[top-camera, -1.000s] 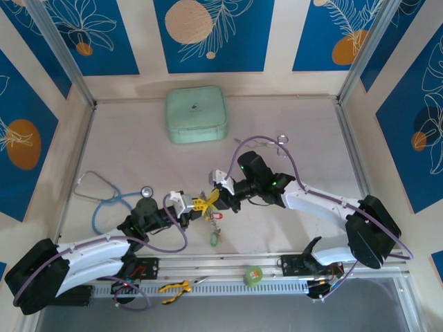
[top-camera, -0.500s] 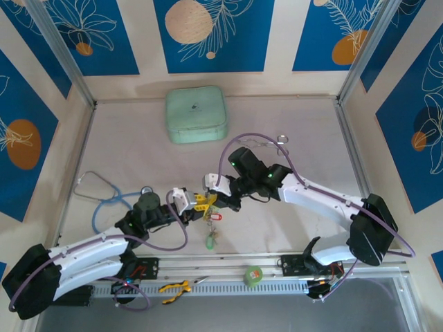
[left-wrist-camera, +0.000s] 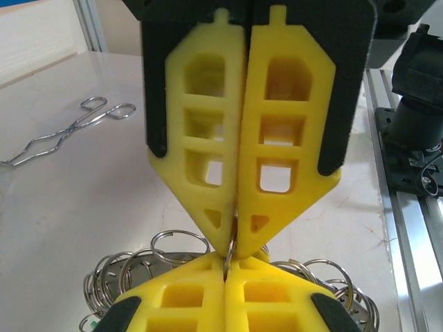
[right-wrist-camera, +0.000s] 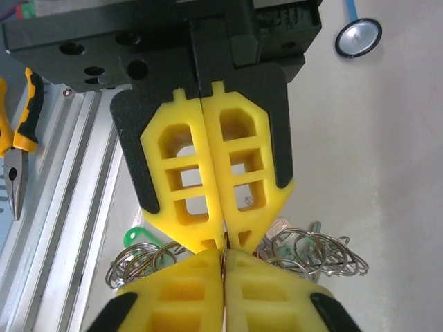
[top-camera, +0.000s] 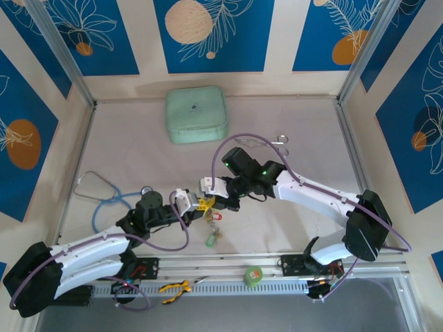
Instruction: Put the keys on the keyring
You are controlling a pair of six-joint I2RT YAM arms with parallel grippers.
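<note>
Btwn L pincer [left-wrist-camera: 226, 261] & R pincer [left-wrist-camera: 236, 237]: keyring [left-wrist-camera: 231, 247], keys [top-camera: 214, 229] below.

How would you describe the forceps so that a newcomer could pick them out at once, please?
Start at the pale green case at the back of the table and look right and slightly nearer. The forceps lie flat there: thin, bare silvery metal with two finger loops, unlike the blue-tubed stethoscope on the left.

The keys [top-camera: 213, 235] are silvery, the case [top-camera: 197, 114] mint-green.
</note>
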